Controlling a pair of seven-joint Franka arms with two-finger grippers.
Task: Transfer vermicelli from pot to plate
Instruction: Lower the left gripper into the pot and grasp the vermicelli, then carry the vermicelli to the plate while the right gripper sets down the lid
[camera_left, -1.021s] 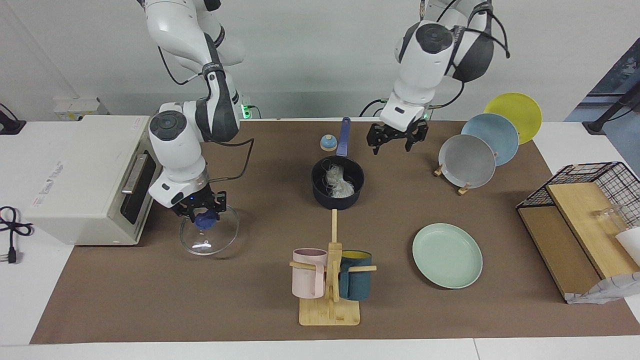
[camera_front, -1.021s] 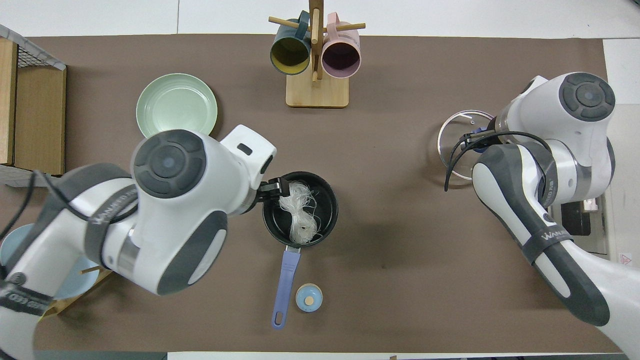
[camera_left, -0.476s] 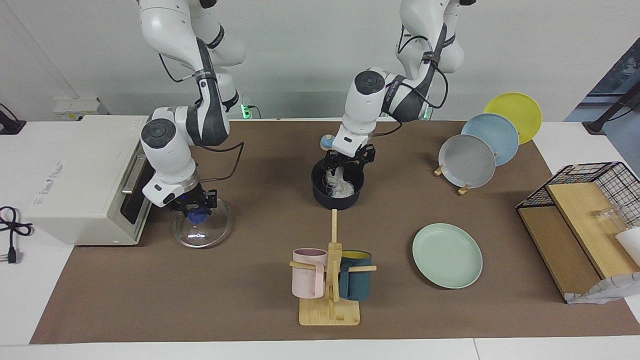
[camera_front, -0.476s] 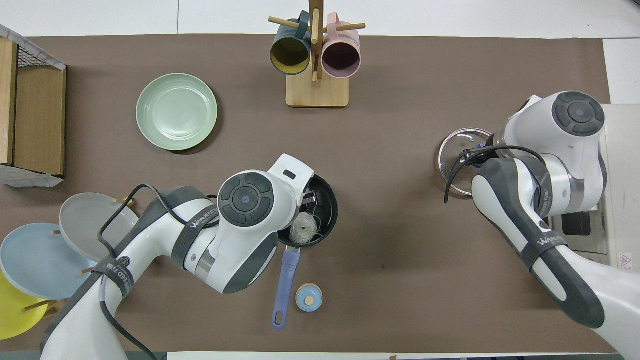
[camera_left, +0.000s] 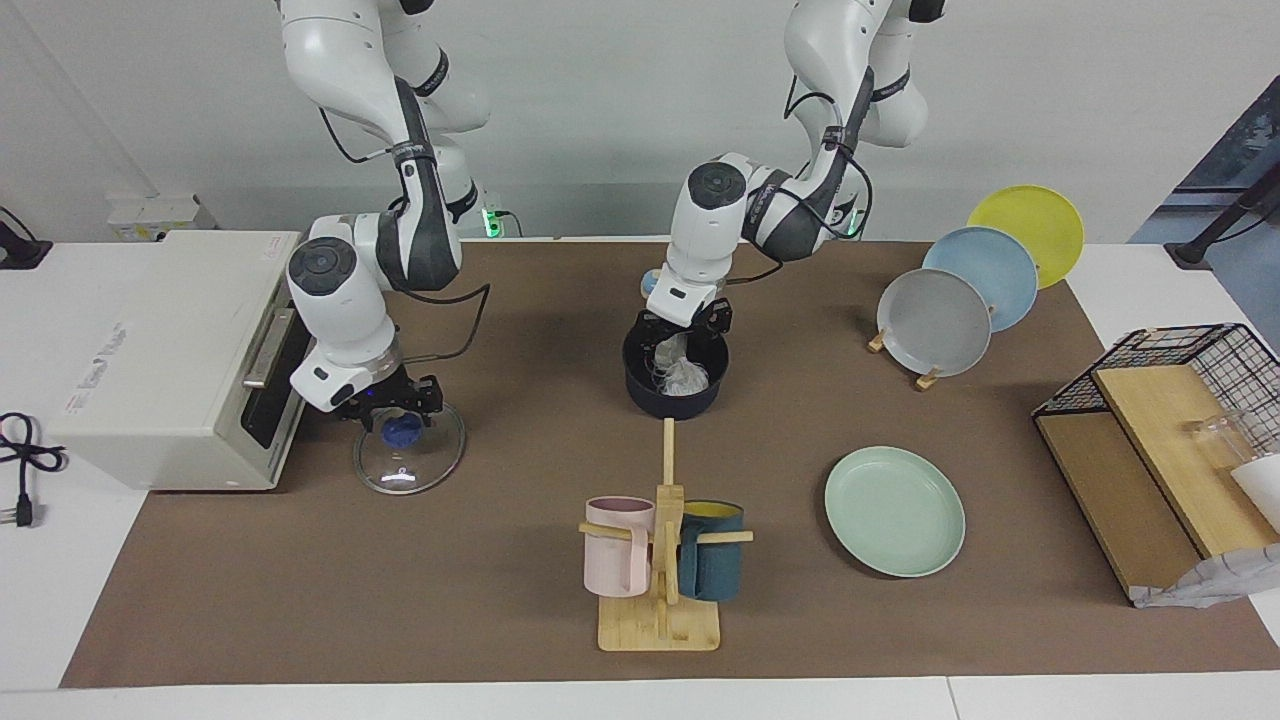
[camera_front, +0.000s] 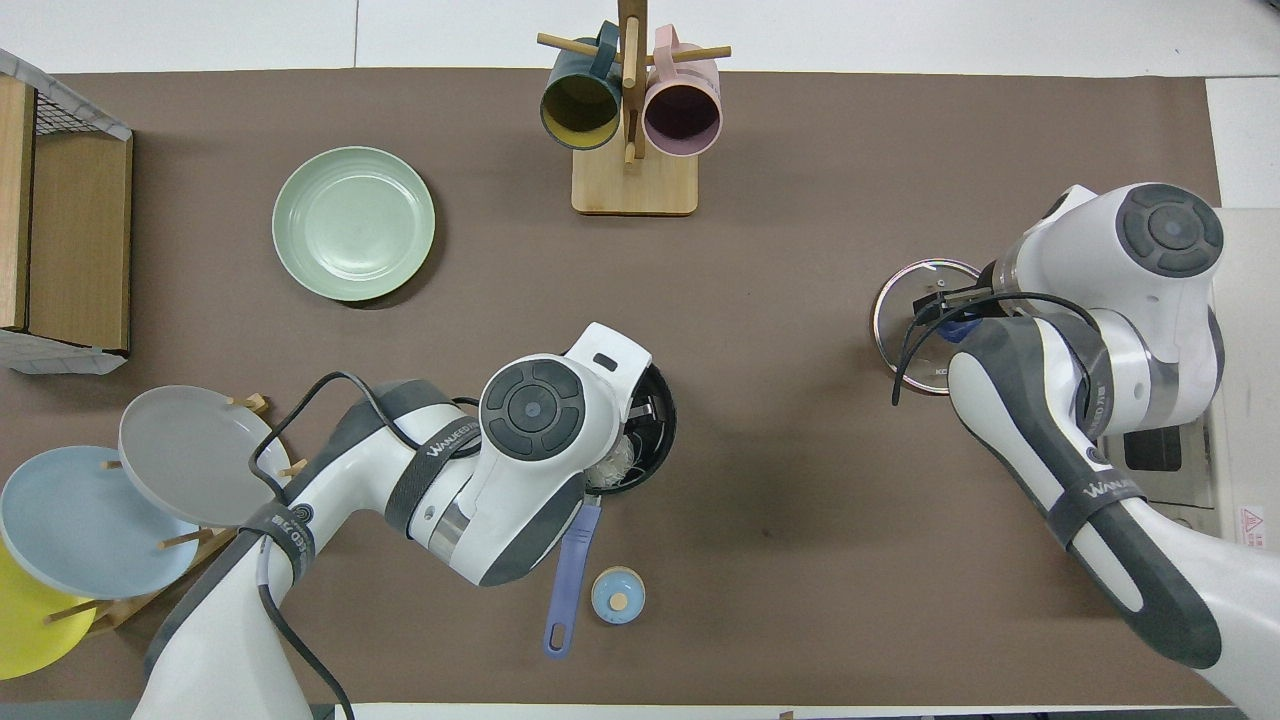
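Left gripper (camera_left: 680, 335) down inside pot (camera_left: 675, 385), fingers sunk into vermicelli (camera_left: 685, 372); spread fully open. Best to close fully around a thick clump, then lift straight up so trailing threads clear the rim before swinging toward plate (camera_left: 895, 511), bare on worktop (camera_left: 300, 600). Right gripper (camera_left: 392, 410) at lid (camera_left: 409, 455), fingers around its knob; grip unclear.

We note the left arm's wrist covering most of the pot (camera_front: 662, 432), with a patch of vermicelli (camera_front: 618, 460) showing beside it. The plate (camera_front: 354, 223) lies bare, farther from the robots. The right arm's wrist overlaps the glass lid (camera_front: 912, 310).
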